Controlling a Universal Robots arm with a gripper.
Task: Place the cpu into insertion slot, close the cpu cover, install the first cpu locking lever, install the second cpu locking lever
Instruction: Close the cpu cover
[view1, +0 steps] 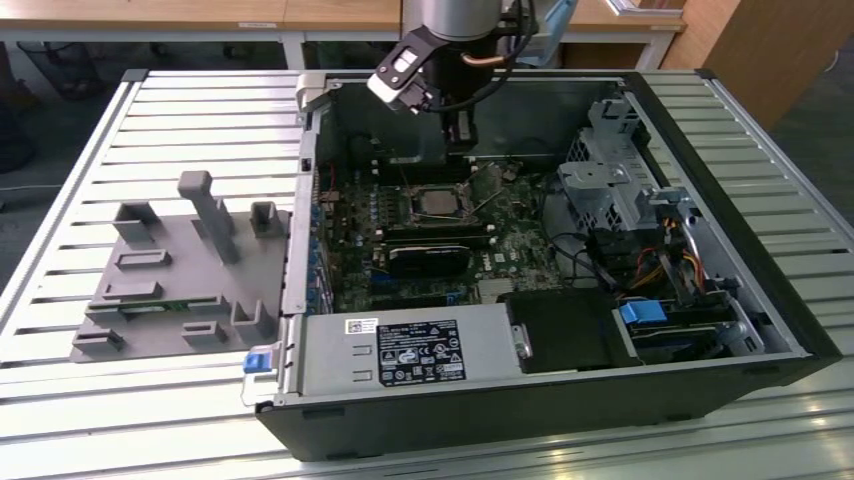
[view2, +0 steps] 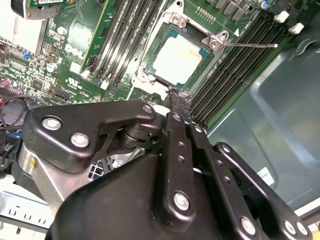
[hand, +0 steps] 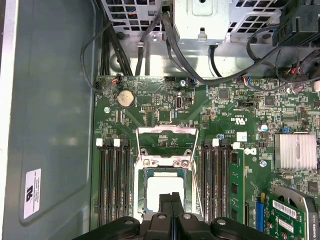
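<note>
Silvery-beige metal shows the one cpu (view2: 177, 60). It lies flat inside the one insertion slot (view2: 150, 62) on the green board. The one cpu cover (hand: 167, 145) is not closed. In the first wrist view its frame stands raised off the slot, on the side toward the single round coin battery (hand: 125, 98). One thin locking lever (view2: 250, 45) reaches out from a socket corner across the long black memory slots. I count four white clips (hand: 116, 142) on these slots, two on each side of the socket.

The one gripper (view2: 180, 97) hangs well above the socket edge, clear of the cpu. Its two fingers (hand: 165, 205) are pressed together and nothing is between them.

In the exterior view the arm reaches down into the one open computer case (view1: 534, 415). The case lies on a slatted table (view1: 200, 400). One grey fixture (view1: 174, 270) stands beside it, at the exterior view's left.
</note>
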